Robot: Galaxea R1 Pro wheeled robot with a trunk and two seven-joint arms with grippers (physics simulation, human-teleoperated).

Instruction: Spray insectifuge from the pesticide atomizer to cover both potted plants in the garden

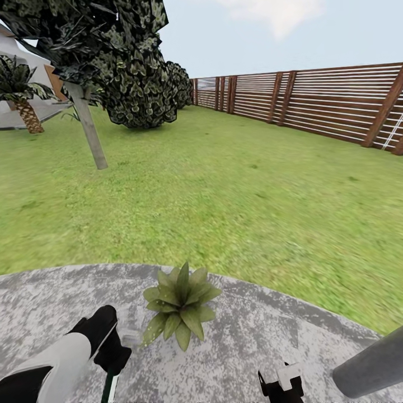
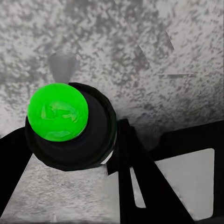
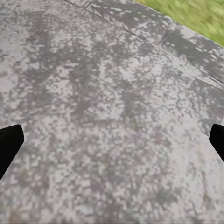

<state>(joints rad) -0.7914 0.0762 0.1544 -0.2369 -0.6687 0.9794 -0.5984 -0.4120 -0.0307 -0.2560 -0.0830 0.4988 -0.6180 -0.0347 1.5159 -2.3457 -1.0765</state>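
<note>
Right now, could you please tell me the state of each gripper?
Left gripper: shut on the pesticide atomizer, near the potted plant.
Right gripper: open, holding nothing, above the patio.

I count one small potted plant on the one round grey patio. I see one palm, one thin tree trunk and two big dark bushes. One brown fence runs along the lawn. One grey pole stands near me.

Potted plant green; patio mottled grey; fence brown slatted; lawn green.
</note>
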